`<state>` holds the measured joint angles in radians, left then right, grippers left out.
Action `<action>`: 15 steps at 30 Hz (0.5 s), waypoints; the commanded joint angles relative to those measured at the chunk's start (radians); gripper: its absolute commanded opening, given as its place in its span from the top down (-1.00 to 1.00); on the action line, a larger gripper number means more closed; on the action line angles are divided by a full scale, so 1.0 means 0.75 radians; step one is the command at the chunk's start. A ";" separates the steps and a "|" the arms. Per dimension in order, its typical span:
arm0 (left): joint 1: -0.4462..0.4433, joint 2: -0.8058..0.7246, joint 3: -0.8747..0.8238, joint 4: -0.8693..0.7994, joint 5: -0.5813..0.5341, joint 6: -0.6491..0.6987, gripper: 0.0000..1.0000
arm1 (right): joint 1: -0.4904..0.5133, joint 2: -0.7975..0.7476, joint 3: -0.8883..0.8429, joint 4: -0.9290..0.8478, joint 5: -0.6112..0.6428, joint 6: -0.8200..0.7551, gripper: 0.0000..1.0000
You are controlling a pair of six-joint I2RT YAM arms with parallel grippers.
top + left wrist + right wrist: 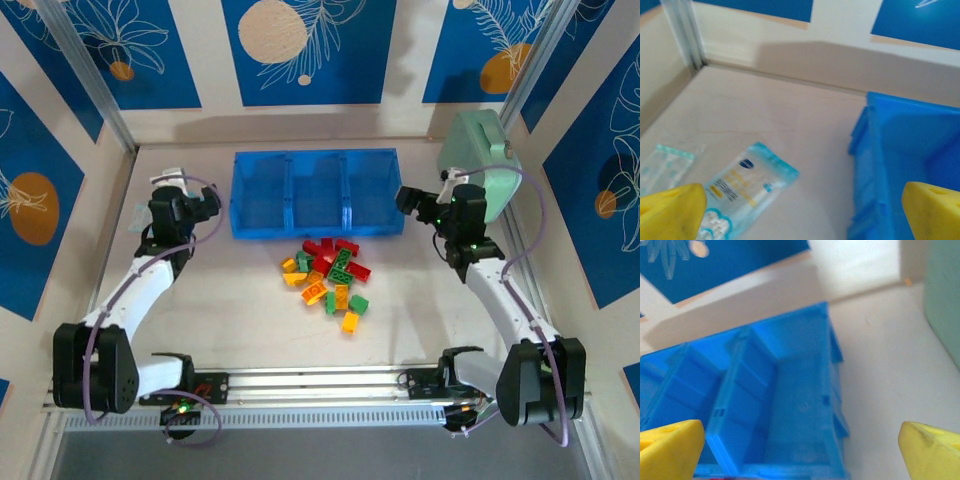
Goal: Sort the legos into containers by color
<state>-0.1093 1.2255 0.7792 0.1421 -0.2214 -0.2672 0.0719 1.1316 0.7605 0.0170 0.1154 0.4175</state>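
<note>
A: State of left claw point(205, 203) and right claw point(410, 200)?
B: Both released, nothing gripped, flanking the tray point(260, 230).
A: Location of bricks point(328, 278)?
B: Heaped on bench point(230, 305), just in front of tray. Start at pile edge: take outlying yellow brick point(350, 322), grip across narrow sides, avoid scattering neighbours. Release over tray, colours kept apart.
</note>
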 commanded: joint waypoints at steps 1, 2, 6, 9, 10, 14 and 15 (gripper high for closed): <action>-0.056 0.004 0.066 -0.352 0.147 -0.093 -1.00 | 0.043 0.001 -0.029 -0.354 -0.002 0.161 -1.00; -0.074 0.017 0.079 -0.397 0.138 -0.083 -1.00 | 0.066 -0.009 -0.038 -0.357 0.049 0.151 -1.00; -0.085 0.084 0.074 -0.438 0.198 -0.083 -0.89 | 0.068 0.041 -0.017 -0.391 0.029 0.107 -0.81; -0.084 0.162 0.098 -0.453 0.240 -0.095 -0.74 | 0.042 0.156 0.054 -0.413 -0.098 0.067 -0.53; -0.084 0.191 0.116 -0.460 0.239 -0.097 -0.67 | 0.044 0.199 0.082 -0.417 -0.113 0.057 -0.48; -0.085 0.305 0.192 -0.464 0.232 -0.106 -0.64 | 0.050 0.353 0.193 -0.439 -0.090 0.039 -0.31; -0.084 0.328 0.208 -0.454 0.237 -0.109 -0.64 | 0.050 0.386 0.220 -0.449 -0.082 0.037 -0.26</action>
<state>-0.1707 1.4387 0.8722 -0.1844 -0.0708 -0.3359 0.1085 1.3788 0.8612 -0.2859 0.0769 0.4641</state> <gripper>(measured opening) 0.820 0.642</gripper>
